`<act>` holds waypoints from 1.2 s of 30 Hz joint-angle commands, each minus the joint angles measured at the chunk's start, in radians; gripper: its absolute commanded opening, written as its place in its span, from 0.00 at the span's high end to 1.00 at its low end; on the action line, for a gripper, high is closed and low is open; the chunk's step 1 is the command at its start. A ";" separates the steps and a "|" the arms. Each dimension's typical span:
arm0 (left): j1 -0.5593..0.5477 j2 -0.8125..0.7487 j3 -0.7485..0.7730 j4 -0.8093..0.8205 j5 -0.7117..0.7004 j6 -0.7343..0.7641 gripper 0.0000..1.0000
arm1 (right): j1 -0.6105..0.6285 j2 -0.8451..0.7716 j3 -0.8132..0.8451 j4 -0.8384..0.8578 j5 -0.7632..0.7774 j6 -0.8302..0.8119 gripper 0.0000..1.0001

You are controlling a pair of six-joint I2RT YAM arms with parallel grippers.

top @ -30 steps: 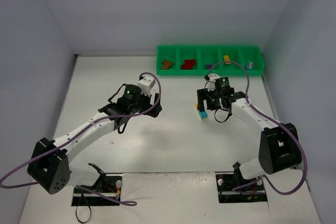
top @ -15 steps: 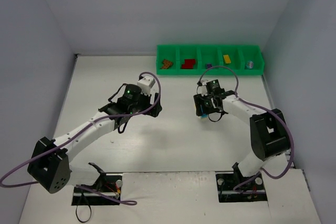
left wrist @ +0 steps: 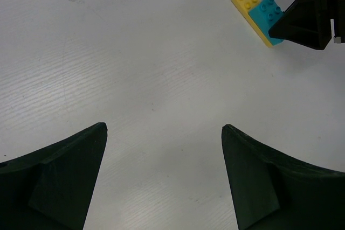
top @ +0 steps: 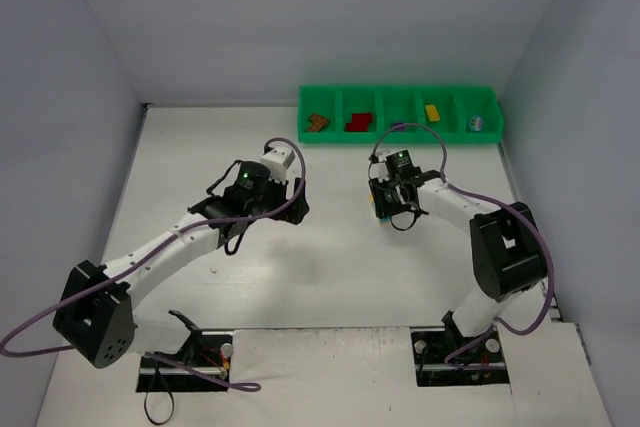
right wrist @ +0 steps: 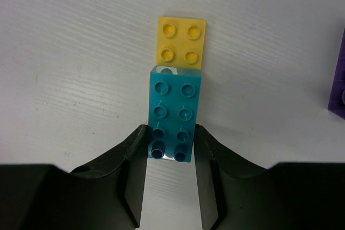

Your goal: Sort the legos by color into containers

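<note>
Right tool was clamped on the near end of the light blue brick, which sat stacked on a yellow brick on the worktop, short of the green tray. Left tool hung wide open over the worktop.

Purple brick mostly past the edge; yellow brick partly under blue brick.

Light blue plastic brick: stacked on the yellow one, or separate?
Stacked: the light blue plastic brick sits atop the long yellow brick, covering all but four studs.
</note>
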 commanded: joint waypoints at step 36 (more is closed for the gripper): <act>0.154 0.195 0.259 0.329 0.440 -0.362 0.32 | 0.165 -0.330 -0.034 0.480 -0.373 -0.061 1.00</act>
